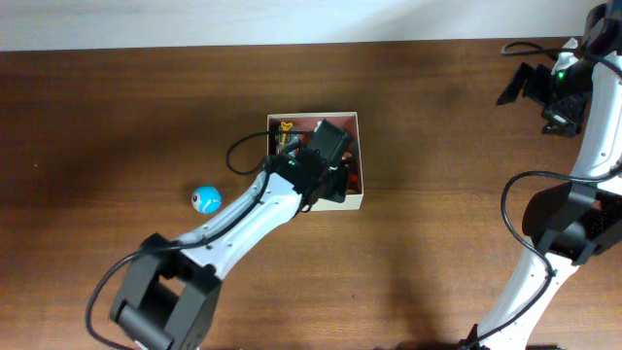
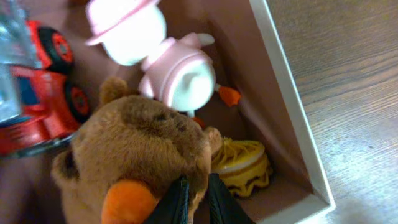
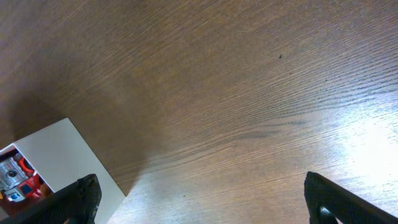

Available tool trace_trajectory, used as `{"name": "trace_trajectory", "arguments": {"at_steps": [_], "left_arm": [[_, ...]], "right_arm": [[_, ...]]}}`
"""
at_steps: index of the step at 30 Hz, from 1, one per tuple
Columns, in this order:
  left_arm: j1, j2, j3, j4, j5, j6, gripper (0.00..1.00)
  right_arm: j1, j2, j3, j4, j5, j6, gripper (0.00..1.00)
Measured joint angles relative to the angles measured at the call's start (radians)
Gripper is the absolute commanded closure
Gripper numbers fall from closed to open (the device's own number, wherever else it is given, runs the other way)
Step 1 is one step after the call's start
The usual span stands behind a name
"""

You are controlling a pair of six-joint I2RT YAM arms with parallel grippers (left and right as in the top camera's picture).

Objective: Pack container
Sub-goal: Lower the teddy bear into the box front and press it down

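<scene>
The container (image 1: 358,160) sits near the middle of the wooden table (image 1: 117,117), a square, shallow box with cream-white walls and a pinkish-brown inside, its top open. The left arm reaches in from the near left and hangs over the box, hiding much of it from above. In the left wrist view, the left gripper (image 2: 196,198) has its two dark fingers drawn close together, with only a narrow gap between them. That gap is filled by the fur of a brown plush bear (image 2: 137,146), so the jaws appear pinched on the bear. The bear fills the near part of that view, and its orange snout (image 2: 127,202) is at the bottom edge. Beyond it in the box lie a pink-and-white toy figure (image 2: 168,71) in a pale hat and a red toy truck (image 2: 37,99) with black wheels to the left. A yellow toy (image 2: 241,165) is tucked into the corner against the wall. Out on the table, to the left of the container and well apart from it, rests a small blue ball (image 1: 205,199). The right arm stands at the far right, well away from the box, and the right gripper (image 3: 202,199) is spread wide over bare wood — its fingers hold nothing.
</scene>
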Motion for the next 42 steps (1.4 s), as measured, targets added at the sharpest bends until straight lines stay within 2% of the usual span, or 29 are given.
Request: {"name": "trace_trajectory", "arguments": {"at_steps": [10, 21, 35, 42], "left_arm": [[0.022, 0.010, 0.014, -0.027, -0.008, 0.018, 0.86], [0.104, 0.000, 0.064, -0.138, -0.012, 0.012, 0.87], [0.117, -0.050, 0.064, -0.286, -0.077, -0.005, 0.86], [0.117, -0.050, 0.064, -0.261, -0.114, -0.005, 0.86]], "right_arm": [[0.000, 0.000, 0.000, 0.000, 0.000, 0.000, 0.01], [0.000, 0.000, 0.000, 0.000, 0.000, 0.000, 0.01], [0.000, 0.000, 0.000, 0.000, 0.000, 0.000, 0.01], [0.000, 0.000, 0.000, 0.000, 0.000, 0.000, 0.01]]}}
